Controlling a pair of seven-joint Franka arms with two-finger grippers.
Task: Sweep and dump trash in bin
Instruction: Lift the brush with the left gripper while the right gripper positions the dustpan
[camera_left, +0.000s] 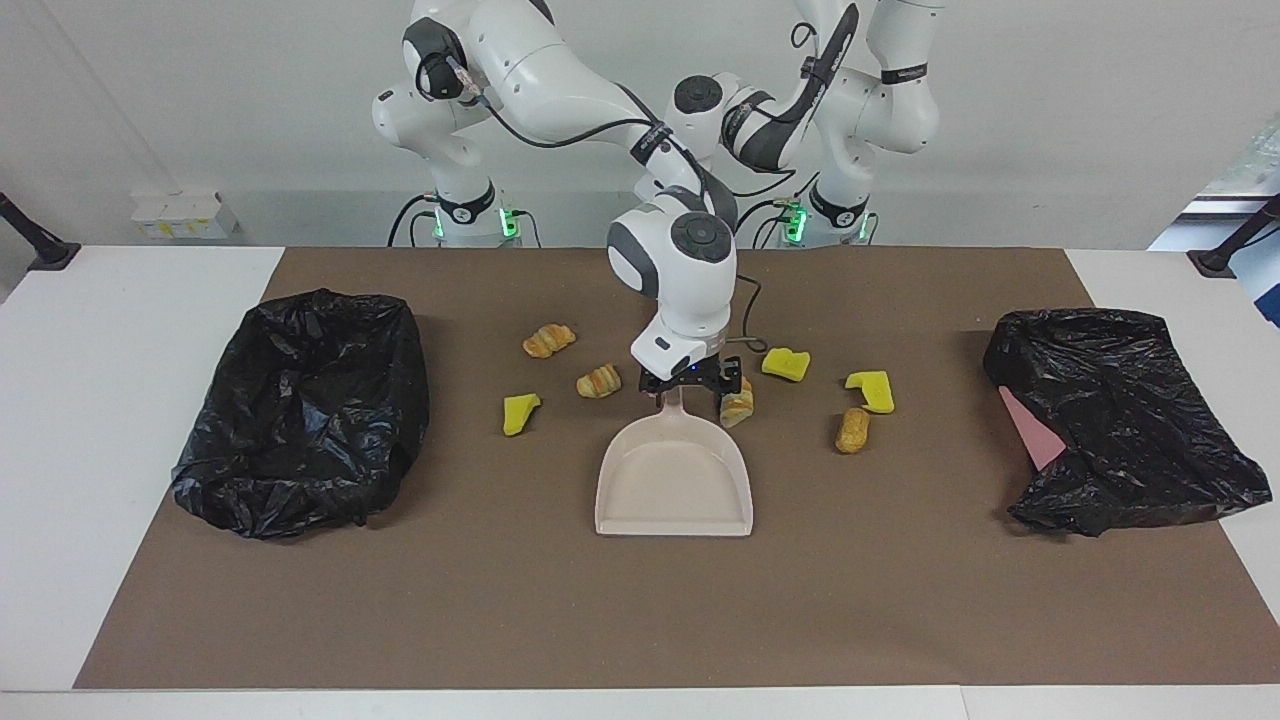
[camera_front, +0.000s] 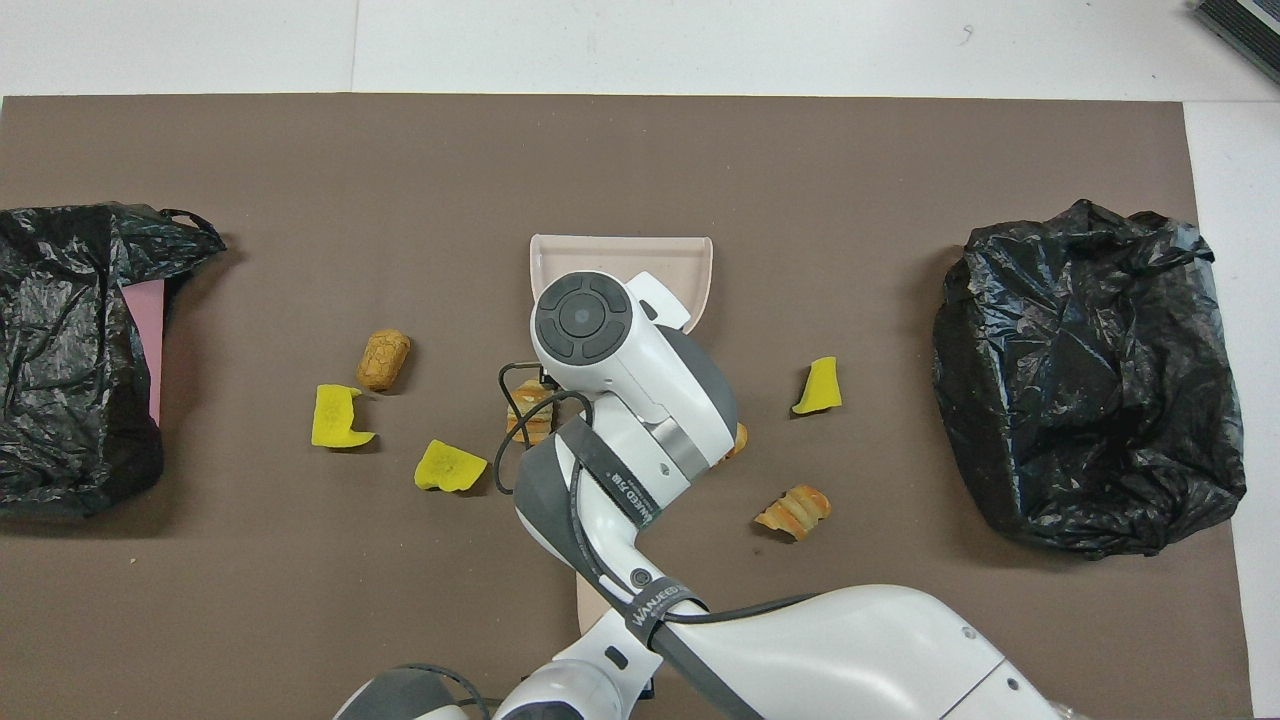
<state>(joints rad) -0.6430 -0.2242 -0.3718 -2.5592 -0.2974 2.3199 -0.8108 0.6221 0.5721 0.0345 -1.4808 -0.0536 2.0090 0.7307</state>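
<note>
The trash is several small pieces scattered around the dustpan's handle: yellow chunks (camera_left: 519, 413) (camera_left: 785, 363) (camera_left: 870, 391) and bread rolls (camera_left: 548, 340) (camera_left: 598, 380) (camera_left: 852, 430). The beige dustpan (camera_left: 675, 480) lies mid-mat with its handle pointing at the robots. My right gripper (camera_left: 685, 388) is low over that handle, open, one finger on each side. One roll (camera_left: 738, 403) lies right beside it. The brush handle (camera_front: 588, 605) shows near the robots, leading into my left gripper (camera_front: 600, 665), which is shut on it. In the facing view the left gripper is hidden by the right arm.
A bin lined with a black bag (camera_left: 300, 410) stands upright at the right arm's end of the brown mat. Another black bag (camera_left: 1120, 420) lies slumped at the left arm's end, with pink showing inside. The right arm covers the mat's middle in the overhead view.
</note>
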